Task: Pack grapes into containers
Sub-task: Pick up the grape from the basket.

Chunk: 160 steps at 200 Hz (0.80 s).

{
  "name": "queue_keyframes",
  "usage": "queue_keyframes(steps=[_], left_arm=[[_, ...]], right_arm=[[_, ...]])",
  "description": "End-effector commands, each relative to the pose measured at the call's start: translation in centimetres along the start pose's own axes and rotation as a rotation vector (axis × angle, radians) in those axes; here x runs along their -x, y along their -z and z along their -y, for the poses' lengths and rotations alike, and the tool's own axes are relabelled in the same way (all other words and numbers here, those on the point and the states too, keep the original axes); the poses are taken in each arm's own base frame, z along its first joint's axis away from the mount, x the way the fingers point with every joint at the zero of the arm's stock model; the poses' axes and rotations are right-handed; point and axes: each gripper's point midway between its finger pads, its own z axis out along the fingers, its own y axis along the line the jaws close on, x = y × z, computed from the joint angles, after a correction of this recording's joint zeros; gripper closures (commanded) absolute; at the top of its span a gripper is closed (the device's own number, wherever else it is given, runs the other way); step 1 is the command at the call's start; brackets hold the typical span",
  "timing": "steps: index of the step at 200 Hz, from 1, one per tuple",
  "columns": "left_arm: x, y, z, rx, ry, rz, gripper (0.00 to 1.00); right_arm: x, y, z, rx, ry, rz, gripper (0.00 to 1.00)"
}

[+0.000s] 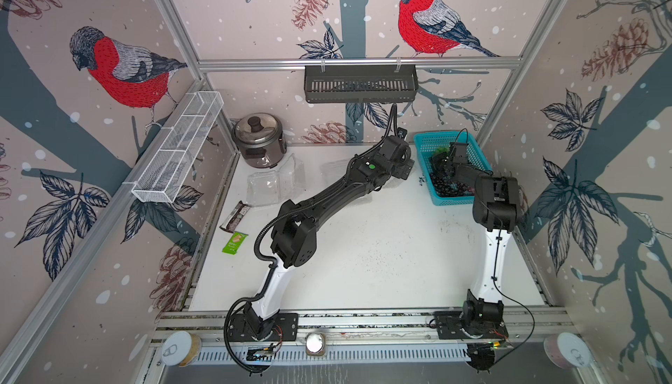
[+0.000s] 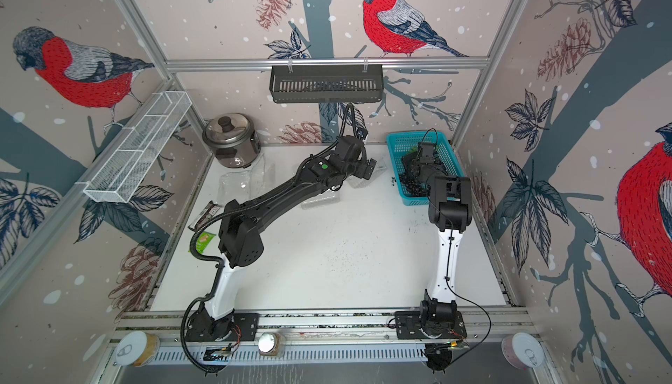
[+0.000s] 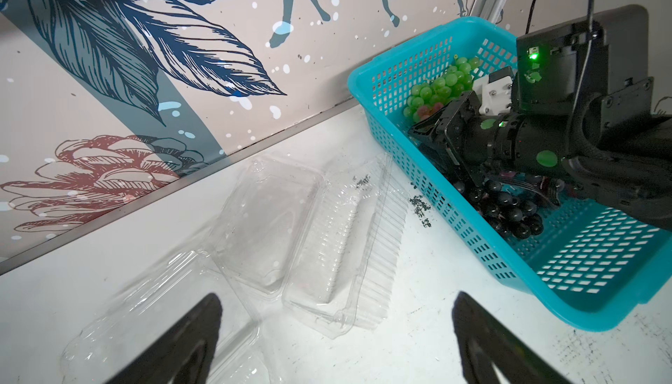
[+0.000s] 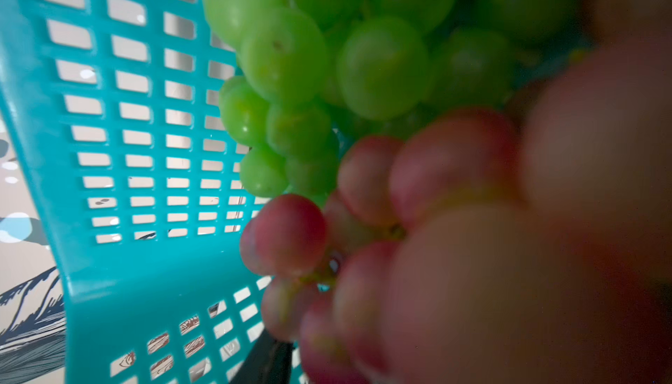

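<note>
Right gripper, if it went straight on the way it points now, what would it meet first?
Most likely the red grapes, right in front of the right gripper inside the turquoise basket; the green grapes lie just beyond. Blur leaves depth unsure.
</note>
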Motion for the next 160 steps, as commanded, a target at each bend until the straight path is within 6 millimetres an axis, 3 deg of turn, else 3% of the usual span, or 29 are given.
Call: queue_keyframes(steps=[1, 40, 160], left_arm=[[0.3, 0.2, -0.3, 0.016, 0.000, 0.013, 0.03], [0.3, 0.1, -0.3, 0.017, 0.000, 0.013, 0.03], [0.1, -0.2, -0.4, 0.022, -0.001, 0.013, 0.03]], right_arm=[[0.6, 0.1, 0.5, -0.006, -0.048, 0.036, 0.66], [1.1, 0.6, 1.0, -0.013, -0.056, 0.051, 0.72], [3.1, 2.0, 1.7, 0.010, -0.047, 0.052, 0.74]])
